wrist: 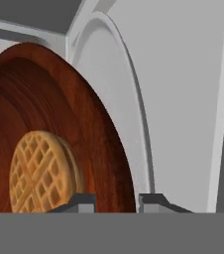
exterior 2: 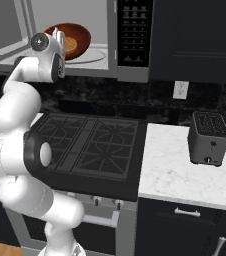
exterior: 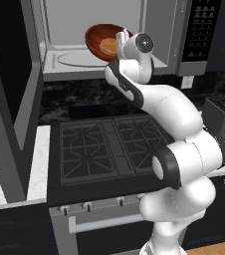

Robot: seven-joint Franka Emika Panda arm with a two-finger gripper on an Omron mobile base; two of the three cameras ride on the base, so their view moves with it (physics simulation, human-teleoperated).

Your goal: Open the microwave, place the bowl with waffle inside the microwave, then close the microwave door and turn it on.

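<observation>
While the microwave door (exterior: 7, 99) stands open, gripper (wrist: 115, 201) clenched on bowl (exterior: 98, 41) rim, waffle (wrist: 40, 171) inside, over the microwave (exterior: 154, 30) turntable (exterior: 72, 58).

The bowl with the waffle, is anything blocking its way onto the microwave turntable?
Nothing visible does. The microwave door is swung open to the left, and the bowl, clamped at its rim by the gripper, hangs tilted just above the bare turntable.

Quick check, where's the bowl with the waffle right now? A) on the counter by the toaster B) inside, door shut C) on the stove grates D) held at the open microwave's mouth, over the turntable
D: the bowl, pinched at its rim by the gripper, hangs tilted at the open microwave above the turntable, with the waffle inside.
</observation>
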